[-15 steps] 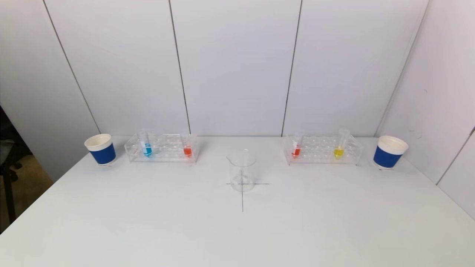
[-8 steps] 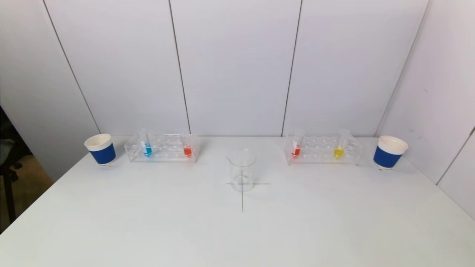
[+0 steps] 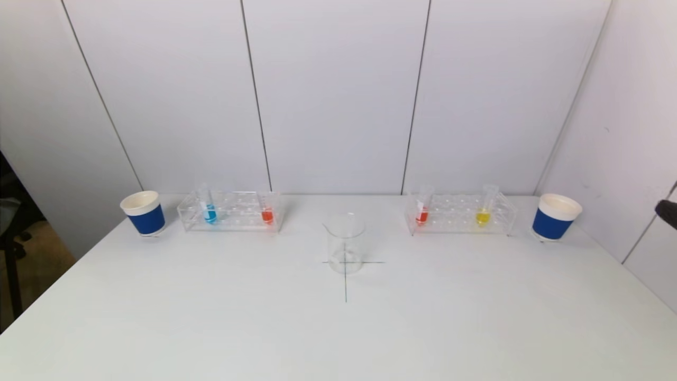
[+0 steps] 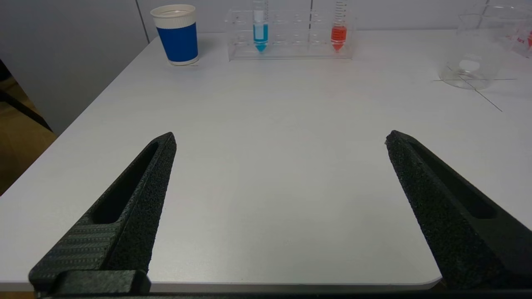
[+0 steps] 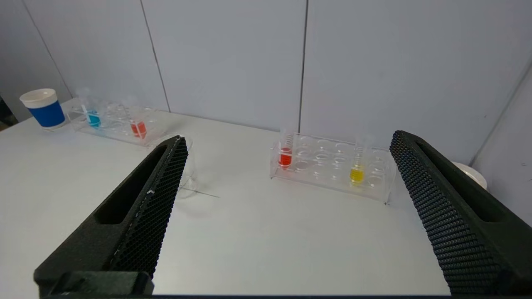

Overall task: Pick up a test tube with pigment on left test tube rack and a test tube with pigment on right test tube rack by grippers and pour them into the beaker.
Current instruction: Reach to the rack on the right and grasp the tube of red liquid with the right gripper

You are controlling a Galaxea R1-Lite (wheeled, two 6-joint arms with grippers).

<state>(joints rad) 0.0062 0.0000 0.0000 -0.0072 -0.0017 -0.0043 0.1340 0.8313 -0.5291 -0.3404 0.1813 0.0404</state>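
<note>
I count two clear racks on the white table (image 3: pixel 211 317): left rack (image 3: pixel 231 211) with one blue tube (image 3: pixel 209 210) and one orange-red tube (image 3: pixel 267 212); right rack (image 3: pixel 460 214) with one red tube (image 3: pixel 421 212) and one yellow tube (image 3: pixel 483 213). One empty beaker (image 3: pixel 345 243) stands between them on a drawn cross. Two blue paper cups (image 3: pixel 144 212) sit at the outer ends.

Since the earlier frame, a dark tip of the right arm (image 3: pixel 667 212) has come in at the head view's right edge; all else is unmoved.

My left gripper (image 4: pixel 280 139) hovers at the near table edge, fingers wide apart, holding nothing, tubes well beyond. My right gripper (image 5: pixel 289 139) is likewise spread and empty, well short of its rack.
</note>
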